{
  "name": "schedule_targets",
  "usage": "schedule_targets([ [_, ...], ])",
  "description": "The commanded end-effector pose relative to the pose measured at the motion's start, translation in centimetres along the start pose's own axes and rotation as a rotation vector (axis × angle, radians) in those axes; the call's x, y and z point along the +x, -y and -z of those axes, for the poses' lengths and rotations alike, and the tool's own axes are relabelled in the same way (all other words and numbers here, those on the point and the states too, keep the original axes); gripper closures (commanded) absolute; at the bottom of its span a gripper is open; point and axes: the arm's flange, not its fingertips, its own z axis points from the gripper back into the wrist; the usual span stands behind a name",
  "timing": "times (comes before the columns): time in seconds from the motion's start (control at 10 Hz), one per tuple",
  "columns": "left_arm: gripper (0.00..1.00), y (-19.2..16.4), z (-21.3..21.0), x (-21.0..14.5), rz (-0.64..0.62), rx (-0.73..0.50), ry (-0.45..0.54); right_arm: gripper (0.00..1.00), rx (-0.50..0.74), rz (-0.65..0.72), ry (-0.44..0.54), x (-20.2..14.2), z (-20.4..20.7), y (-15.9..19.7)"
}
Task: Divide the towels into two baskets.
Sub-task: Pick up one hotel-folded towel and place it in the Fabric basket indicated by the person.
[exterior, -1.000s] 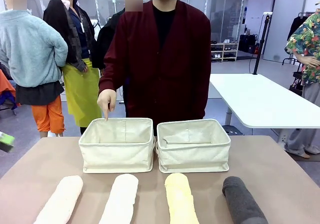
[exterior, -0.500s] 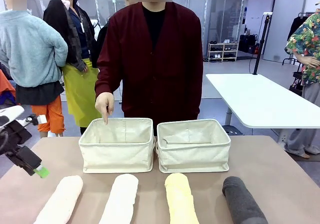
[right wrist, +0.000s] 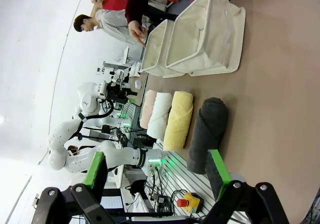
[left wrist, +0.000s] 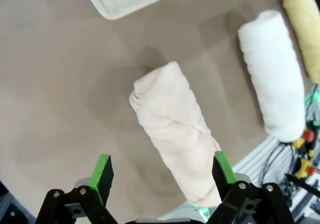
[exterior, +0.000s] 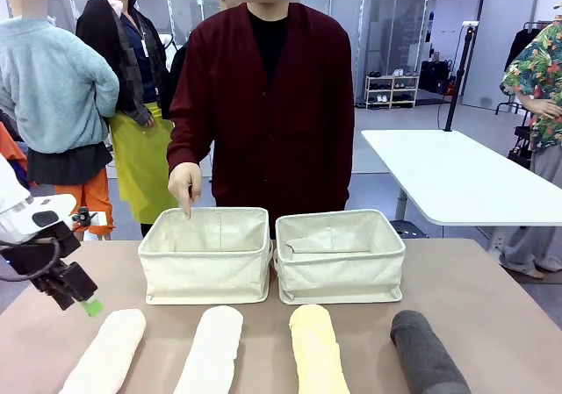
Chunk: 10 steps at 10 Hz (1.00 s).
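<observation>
The left hand [left wrist: 162, 170], spread open and empty above the pinkish-beige towel [left wrist: 172, 129], should straddle that roll's middle squarely before clenching, clear of the white towel [left wrist: 272, 74] beside it

Left jaws spread wide above pinkish-beige towel [left wrist: 172, 129].

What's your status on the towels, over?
Left gripper open, hovering over the pinkish-beige towel. Right gripper open, empty. Four towels on table, both baskets empty. Person's hand points into the left basket; nothing blocking.
</observation>
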Motion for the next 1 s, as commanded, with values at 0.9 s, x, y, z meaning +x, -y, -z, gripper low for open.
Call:
schedule_targets([
  [0.9,0.00,3.2,10.2,-6.5,-0.114,0.021,-0.094,0.00,0.010,-0.010,0.002,-0.1,-0.1,-0.3],
])
